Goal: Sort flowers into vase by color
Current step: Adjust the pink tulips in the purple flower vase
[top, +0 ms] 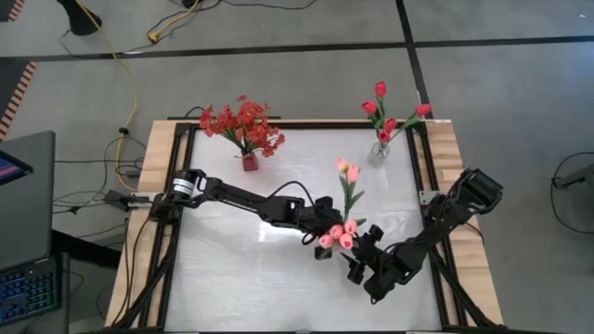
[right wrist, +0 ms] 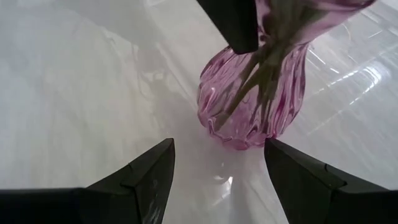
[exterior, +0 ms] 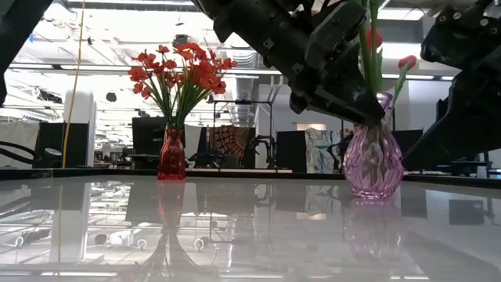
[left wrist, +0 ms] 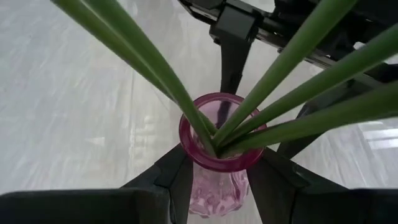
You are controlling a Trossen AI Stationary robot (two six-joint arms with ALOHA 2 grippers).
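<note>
Pink vase (left wrist: 214, 165) at table's five o'clock, tulip stems (left wrist: 283, 118) upright inside. Left gripper (left wrist: 214, 180) clamps its neck. Right gripper (right wrist: 217, 177) spread wide, empty, just beside vase, belly dead ahead between fingers.

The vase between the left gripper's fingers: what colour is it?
Translucent pink-purple ribbed glass vase; clearest in the right wrist view.

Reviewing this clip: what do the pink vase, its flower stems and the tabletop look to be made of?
Pink vase: likely tinted glass, possibly clear plastic; the stems show through its ribbed, glossy wall.
Flower stems: probably plastic, judging by their smooth, even green, faintly shiny look.
Tabletop: a glossy white sheet, material unclear; it mirrors the vases and the room.
Left tool: its fingers flank the vase neck.
</note>
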